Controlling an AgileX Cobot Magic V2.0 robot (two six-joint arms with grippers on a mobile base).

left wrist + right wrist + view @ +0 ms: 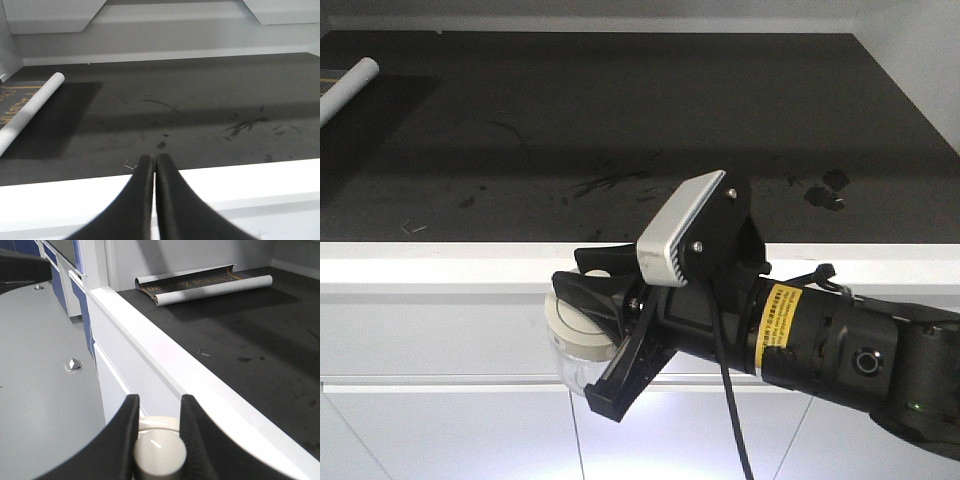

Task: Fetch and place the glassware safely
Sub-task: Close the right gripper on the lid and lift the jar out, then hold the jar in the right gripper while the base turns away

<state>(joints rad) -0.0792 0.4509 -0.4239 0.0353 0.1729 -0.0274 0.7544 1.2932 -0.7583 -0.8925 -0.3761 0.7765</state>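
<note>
The glass jar (576,360) is small and squat, with clear walls and a round cream-white lid (570,325). The lid's central knob (160,455) is pinched between the two fingers of the right hand (160,407). The jar hangs in the air, roughly upright with the lid uppermost, close in front of the white front edge of the desk (470,262) and below its dark top.

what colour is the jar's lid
The jar has a cream-white lid, clearest in the exterior front-facing view.
</note>
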